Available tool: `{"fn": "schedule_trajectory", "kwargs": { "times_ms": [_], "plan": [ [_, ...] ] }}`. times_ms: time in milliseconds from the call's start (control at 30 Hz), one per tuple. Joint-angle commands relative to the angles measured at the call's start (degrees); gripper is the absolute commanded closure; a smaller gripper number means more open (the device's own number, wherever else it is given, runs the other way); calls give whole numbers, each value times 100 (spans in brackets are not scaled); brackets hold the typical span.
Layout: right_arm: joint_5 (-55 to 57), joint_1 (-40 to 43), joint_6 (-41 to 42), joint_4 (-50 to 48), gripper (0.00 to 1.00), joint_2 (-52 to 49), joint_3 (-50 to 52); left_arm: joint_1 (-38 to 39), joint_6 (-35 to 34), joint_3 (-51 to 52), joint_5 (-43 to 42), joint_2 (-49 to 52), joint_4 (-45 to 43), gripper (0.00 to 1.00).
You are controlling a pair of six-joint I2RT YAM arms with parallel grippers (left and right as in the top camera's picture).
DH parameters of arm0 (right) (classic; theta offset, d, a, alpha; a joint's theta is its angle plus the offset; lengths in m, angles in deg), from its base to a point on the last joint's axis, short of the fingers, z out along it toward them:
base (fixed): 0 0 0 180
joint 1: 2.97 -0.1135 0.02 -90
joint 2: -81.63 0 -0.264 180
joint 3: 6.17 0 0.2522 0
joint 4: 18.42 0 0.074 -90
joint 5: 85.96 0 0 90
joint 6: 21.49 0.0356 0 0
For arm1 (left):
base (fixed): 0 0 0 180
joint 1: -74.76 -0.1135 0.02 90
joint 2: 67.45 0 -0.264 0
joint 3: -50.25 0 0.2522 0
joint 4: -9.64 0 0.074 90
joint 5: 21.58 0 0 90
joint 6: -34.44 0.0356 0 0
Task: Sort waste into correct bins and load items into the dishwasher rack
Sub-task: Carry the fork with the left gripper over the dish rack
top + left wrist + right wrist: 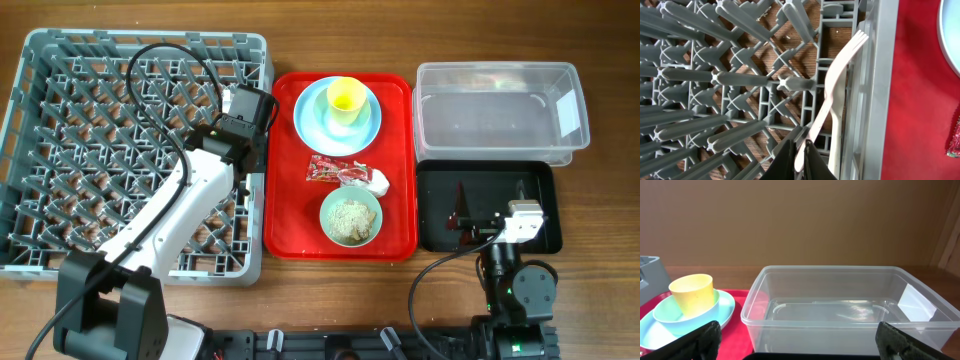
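My left gripper [801, 150] is shut on the handle of the white fork [840, 70]. The fork's tines point away, along the right wall of the grey dishwasher rack [60, 120]. In the overhead view that gripper [252, 105] hangs over the rack's right edge. On the red tray [400, 200] stand the yellow cup [346, 97] on the light blue plate [312, 120], the red wrapper [328, 170], the white napkin [378, 182] and the green bowl [350, 218] holding rice. My right gripper [800, 342] is open and empty above the black tray [535, 180], facing the clear tub [835, 315].
A second white utensil handle [836, 140] lies beside the fork against the rack wall [875, 100]. The rack's upright pegs [740, 80] fill the left wrist view. The clear tub [500, 105] sits behind the black tray. In the right wrist view the cup [691, 294] sits in a light blue bowl [722, 307].
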Motion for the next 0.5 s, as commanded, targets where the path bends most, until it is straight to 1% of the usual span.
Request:
{"fn": "schedule_trajectory", "kwargs": {
  "times_ms": [0,33,100,133,200,233,267,300,333,367,400,433,467],
  "plan": [
    [72,31,-31,-33,0,9,7,-46,26,0,-24,57,24,79],
    [72,31,-31,-33,0,9,7,-46,24,0,-24,57,24,76],
    [70,31,-31,-33,0,9,7,-70,-216,0,72,39,15,76],
    [70,31,-28,-33,0,9,7,-96,-361,0,131,11,4,76],
    [72,31,-31,-33,0,9,7,-184,-610,-28,120,-140,2,82],
    [72,31,-31,-33,0,9,7,-238,-739,-35,96,-262,-17,83],
    [70,31,-31,-33,0,9,7,-271,-756,-35,50,-341,-44,83],
    [72,31,-31,-33,0,9,7,-330,-745,-35,-72,-448,-87,80],
    [72,31,-33,-33,0,9,7,-365,-702,-35,-155,-498,-118,80],
    [72,31,-31,-33,0,9,7,-417,-621,-35,-297,-542,-144,83],
    [72,31,-33,-33,0,9,7,-494,-433,-35,-586,-579,-157,91],
    [72,31,-31,-33,0,9,7,-570,-282,-35,-870,-579,-160,95],
    [72,31,-31,-33,0,9,7,-660,-138,-35,-1174,-577,-149,96]
  ]
}}
